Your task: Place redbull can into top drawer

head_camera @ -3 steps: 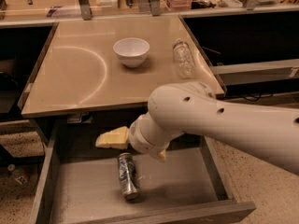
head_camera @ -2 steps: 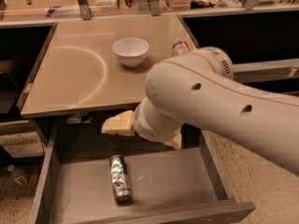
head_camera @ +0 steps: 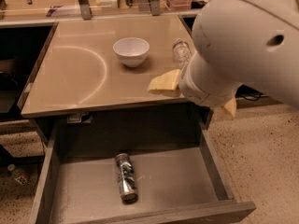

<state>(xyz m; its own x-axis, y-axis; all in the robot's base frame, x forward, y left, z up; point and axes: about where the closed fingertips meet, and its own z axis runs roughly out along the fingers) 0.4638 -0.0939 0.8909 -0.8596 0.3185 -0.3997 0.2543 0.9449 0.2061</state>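
The gripper (head_camera: 190, 98) is seen at about 3 o'clock in the camera view. It is largely hidden behind the bulky white arm (head_camera: 247, 36), over the right front corner of the tabletop (head_camera: 70, 83). Its two yellow fingers (head_camera: 164, 81) are spread wide apart. One is directed toward 9 o'clock above the tabletop, and the other is seen at 5 o'clock of the wrist, beyond the table's edge. Nothing is held between them.

Just beside the gripper, at its 11 o'clock, a clear plastic bottle (head_camera: 181, 52) is found on the tabletop, partly covered by the arm. Farther out, at 10 o'clock of the gripper, a white bowl (head_camera: 131, 51) is set upright on the tabletop, apart from the bottle. A pale curved mark (head_camera: 102, 71) is traced on the surface at 9 o'clock of the bowl.

Below the tabletop the top drawer (head_camera: 182, 171) stands open, and its flat grey bottom and thick side walls are exposed. The redbull can (head_camera: 126, 176) is laid on its side on the drawer bottom, at 7 o'clock of the gripper and well apart from it. Its long axis is aligned roughly from 12 to 6 o'clock. The can is placed left of the drawer's middle, nearer the front wall than the back, and no wall is touched by it. A speckled floor (head_camera: 261, 148) is seen at 3 o'clock of the drawer.
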